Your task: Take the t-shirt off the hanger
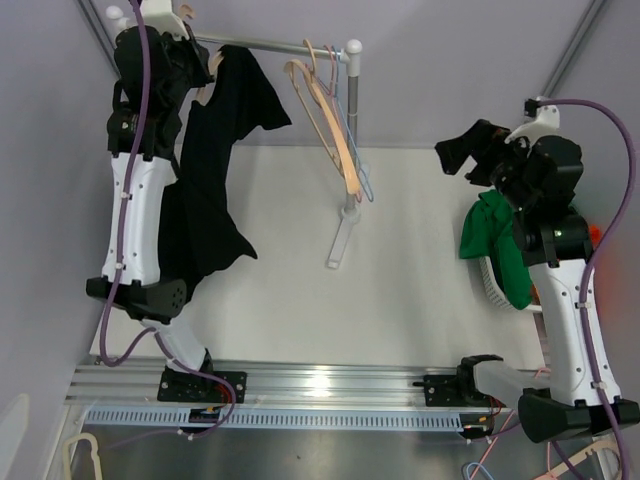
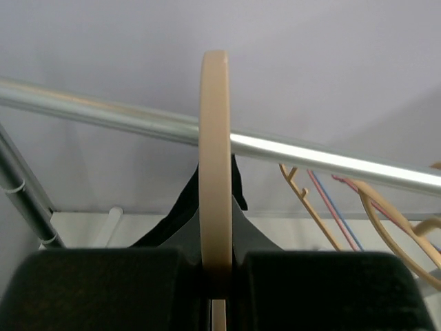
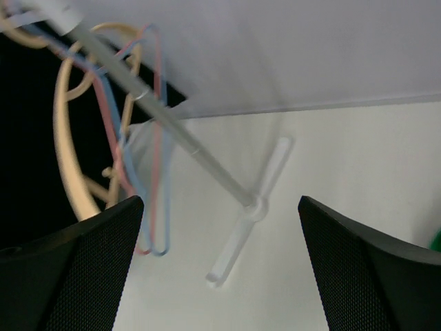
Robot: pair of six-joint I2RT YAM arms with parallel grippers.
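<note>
Right gripper (image 3: 220, 262): jaws spread, holding nothing, facing the rack, likely kept free to pull fabric. Farther back, the black fabric t-shirt (image 1: 215, 170) drapes from its tan curved hanger (image 2: 215, 158), just below the left gripper (image 2: 217, 279). That gripper pinches the hanger's hook at the silver metal rail (image 2: 310, 157), probably to steady it.

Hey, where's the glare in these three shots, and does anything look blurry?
Top external view: a bright glare patch sits on the silver aluminium rail at the near edge. Left wrist view: a white highlight streaks the shiny metal rod right of the beige hanger hook. Right wrist view: the empty beige, pink and blue hangers and grey rack pole look soft.
</note>
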